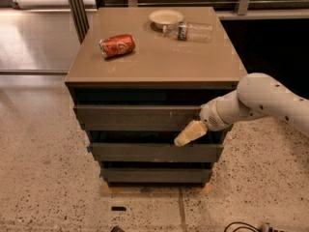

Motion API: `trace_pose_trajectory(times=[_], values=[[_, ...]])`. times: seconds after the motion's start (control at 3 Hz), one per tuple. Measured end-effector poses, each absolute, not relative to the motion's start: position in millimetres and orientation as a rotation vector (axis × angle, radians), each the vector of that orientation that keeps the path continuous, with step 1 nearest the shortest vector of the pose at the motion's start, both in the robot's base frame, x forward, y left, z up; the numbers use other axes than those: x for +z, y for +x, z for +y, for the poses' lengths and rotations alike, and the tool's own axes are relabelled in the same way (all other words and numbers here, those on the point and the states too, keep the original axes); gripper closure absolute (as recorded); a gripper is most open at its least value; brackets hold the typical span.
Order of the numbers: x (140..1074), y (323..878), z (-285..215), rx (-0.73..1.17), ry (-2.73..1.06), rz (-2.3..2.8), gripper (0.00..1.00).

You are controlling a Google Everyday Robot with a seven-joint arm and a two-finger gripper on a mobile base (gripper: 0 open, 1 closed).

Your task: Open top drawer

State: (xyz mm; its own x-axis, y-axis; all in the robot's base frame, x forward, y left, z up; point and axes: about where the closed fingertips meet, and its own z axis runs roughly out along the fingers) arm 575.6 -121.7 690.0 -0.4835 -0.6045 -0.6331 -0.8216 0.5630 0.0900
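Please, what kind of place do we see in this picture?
Probably an office break area or a lab, not a home: a speckled polished stone floor, and a brown-topped drawer cabinet carrying a red soda can and a clear plastic bottle. The cream pincer hangs just below the dark top drawer.

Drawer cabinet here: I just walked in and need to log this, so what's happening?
A robot arm holds its gripper in front of the cabinet, just below the lower right edge of the top drawer. The drawer looks shut; none of its inside shows. On the cabinet top lie a red can, a plastic bottle and a small plate.
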Motion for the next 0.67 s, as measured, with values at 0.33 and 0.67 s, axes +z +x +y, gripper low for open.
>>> trace_pose_trajectory(times=[0.33, 0.67], values=[[712.8, 623.4, -131.5, 0.46, -1.176, 2.189, 0.0], [706.8, 630.6, -130.6, 0.455, -1.185, 2.18, 0.0]])
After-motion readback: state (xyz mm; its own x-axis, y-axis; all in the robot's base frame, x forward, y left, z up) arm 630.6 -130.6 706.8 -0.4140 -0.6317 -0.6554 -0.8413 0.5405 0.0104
